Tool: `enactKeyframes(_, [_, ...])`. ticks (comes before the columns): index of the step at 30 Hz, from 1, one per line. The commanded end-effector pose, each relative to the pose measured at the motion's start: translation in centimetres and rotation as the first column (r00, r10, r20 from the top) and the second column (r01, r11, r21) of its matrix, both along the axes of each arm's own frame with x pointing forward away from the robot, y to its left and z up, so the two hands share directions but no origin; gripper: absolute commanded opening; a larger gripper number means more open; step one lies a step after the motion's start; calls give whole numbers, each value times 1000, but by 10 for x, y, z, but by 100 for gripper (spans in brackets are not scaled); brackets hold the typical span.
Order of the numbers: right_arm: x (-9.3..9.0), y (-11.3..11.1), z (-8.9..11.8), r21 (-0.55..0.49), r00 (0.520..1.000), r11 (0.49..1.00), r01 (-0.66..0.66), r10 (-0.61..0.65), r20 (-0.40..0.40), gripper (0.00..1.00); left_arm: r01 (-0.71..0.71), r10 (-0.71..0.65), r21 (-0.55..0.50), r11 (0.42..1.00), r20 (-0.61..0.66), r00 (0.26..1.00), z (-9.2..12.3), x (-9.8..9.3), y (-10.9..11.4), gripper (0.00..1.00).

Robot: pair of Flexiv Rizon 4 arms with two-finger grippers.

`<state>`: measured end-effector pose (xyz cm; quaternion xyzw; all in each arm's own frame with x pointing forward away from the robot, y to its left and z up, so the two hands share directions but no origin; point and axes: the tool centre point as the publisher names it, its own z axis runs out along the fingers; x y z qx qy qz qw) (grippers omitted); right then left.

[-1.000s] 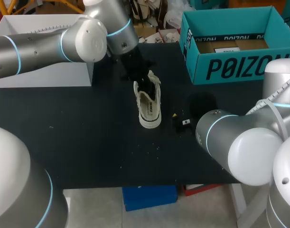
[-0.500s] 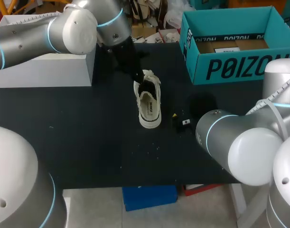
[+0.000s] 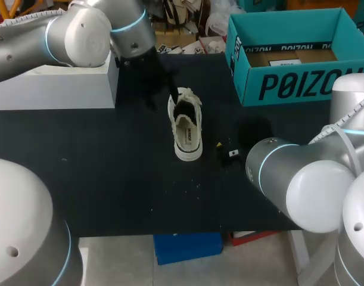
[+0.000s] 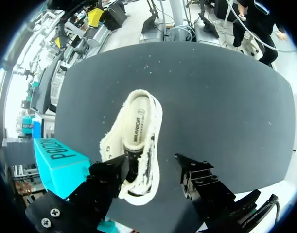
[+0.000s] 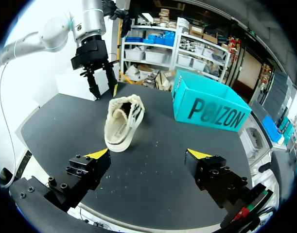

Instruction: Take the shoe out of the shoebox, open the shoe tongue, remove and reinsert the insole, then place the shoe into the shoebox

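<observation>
In the head view the shoe stands on its sole in the middle of the black bench, opening upward, well apart from the teal shoebox at the far right corner. So it is out of the box and set where both arms can reach it. The left arm comes in from the far left, and the left jaws hang just beside the shoe's laced end. The right arm sits low at the near right, and the right jaws are well off to the right of the shoe.

In the left wrist view the shoe lies below and between the two dark fingers. The left jaws are spread wide and hold nothing. The laces are splayed and the printed insole shows inside, so the insole step looks to be the one in hand.

In the right wrist view the right jaws gape wide and empty, with the shoe ahead of them, probably placed ready to steady it.
</observation>
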<state>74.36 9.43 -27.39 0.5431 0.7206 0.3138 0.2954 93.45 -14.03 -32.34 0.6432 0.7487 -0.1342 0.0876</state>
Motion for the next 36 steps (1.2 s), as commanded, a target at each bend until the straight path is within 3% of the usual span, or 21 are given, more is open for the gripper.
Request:
enactKeyframes(1, [-1,2,-1,0,1000,1000,4,-4,2,100,32,-33,37,999,14,999,-13,2,-7,64])
enactKeyframes(11, [-1,2,-1,0,1000,1000,4,-4,2,100,65,-72,128,990,52,996,-30,-5,-2,49])
enactKeyframes(20, [-1,2,-1,0,1000,1000,4,-4,2,100,49,-56,127,991,53,997,-35,-10,7,51])
enactKeyframes(24, [-1,2,-1,0,1000,1000,4,-4,2,100,28,-32,53,998,73,997,-21,-9,7,62])
enactKeyframes(28, [-1,2,-1,0,1000,1000,4,-4,2,100,-22,25,-89,996,34,999,-2,-7,9,49])
enactKeyframes(30, [-1,2,-1,0,1000,1000,4,-4,2,100,-109,92,-216,970,-87,992,5,-8,13,40])
enactKeyframes(31, [-1,2,-1,0,1000,1000,4,-4,2,100,-137,115,-231,963,-106,988,8,-7,17,32])
enactKeyframes(33, [-1,2,-1,0,1000,1000,4,-4,2,100,-255,178,-330,909,-246,953,12,-7,25,30])
enactKeyframes(34, [-1,2,-1,0,1000,1000,4,-4,2,100,-302,200,-359,883,-294,934,15,-8,29,32])
enactKeyframes(35, [-1,2,-1,0,1000,1000,4,-4,2,100,-359,227,-395,845,-343,912,17,-9,34,47])
enactKeyframes(36, [-1,2,-1,0,1000,1000,4,-4,2,100,-405,237,-427,809,-393,888,22,-12,39,100])
